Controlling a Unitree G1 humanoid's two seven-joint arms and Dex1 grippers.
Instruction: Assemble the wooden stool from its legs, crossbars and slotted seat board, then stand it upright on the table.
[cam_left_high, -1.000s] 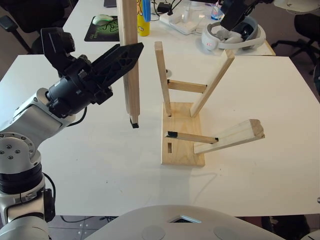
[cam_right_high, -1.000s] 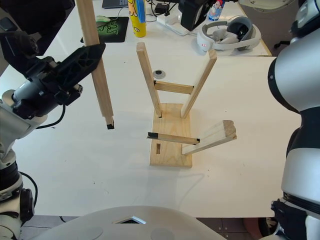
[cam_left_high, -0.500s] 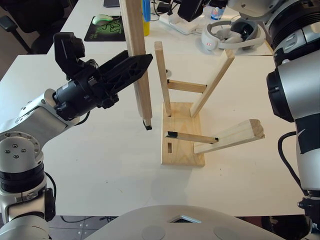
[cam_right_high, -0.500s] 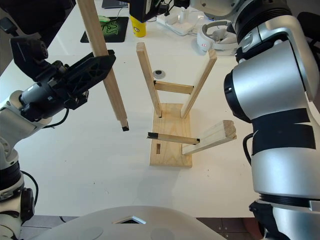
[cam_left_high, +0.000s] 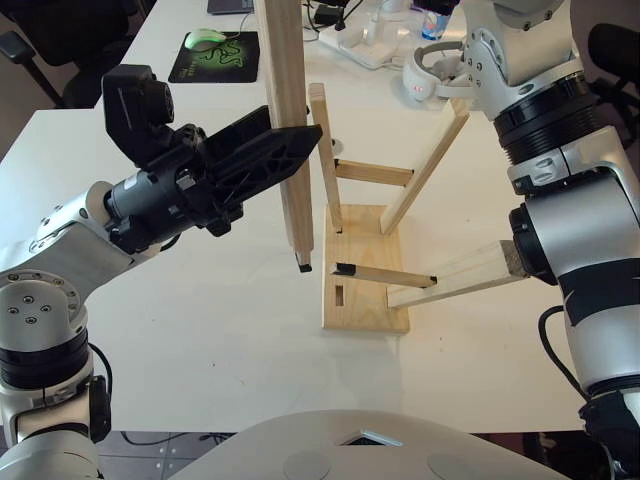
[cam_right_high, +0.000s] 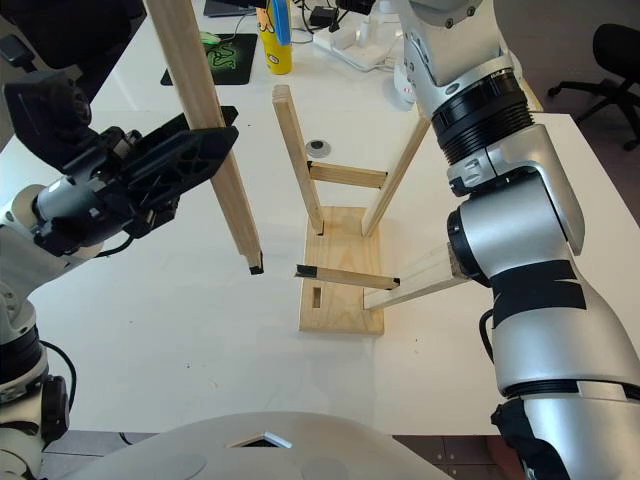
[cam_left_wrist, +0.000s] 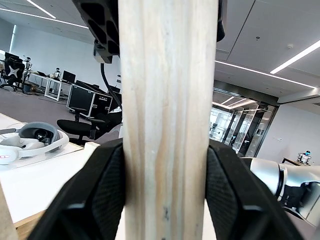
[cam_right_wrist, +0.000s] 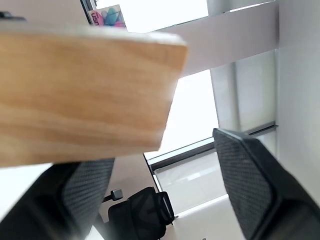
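Observation:
The slotted seat board lies flat on the white table. Two legs joined by a crossbar stand in its far slots. A third leg with a crossbar leans over the board's right side. My left gripper is shut on a fourth leg, held nearly upright, its black-tipped lower end hanging just left of the board; black pads press its sides. My right gripper is open, with a wooden end close in front of it.
A headset, a yellow bottle, a mouse pad with a mouse and cables lie along the table's far edge. My raised right arm stands over the table's right side. Bare table spreads left of and in front of the board.
My left gripper has carried the leg to the right, toward the seat board, and tilted it slightly. The right arm has swung in from the right and now crosses the right side of the scene.

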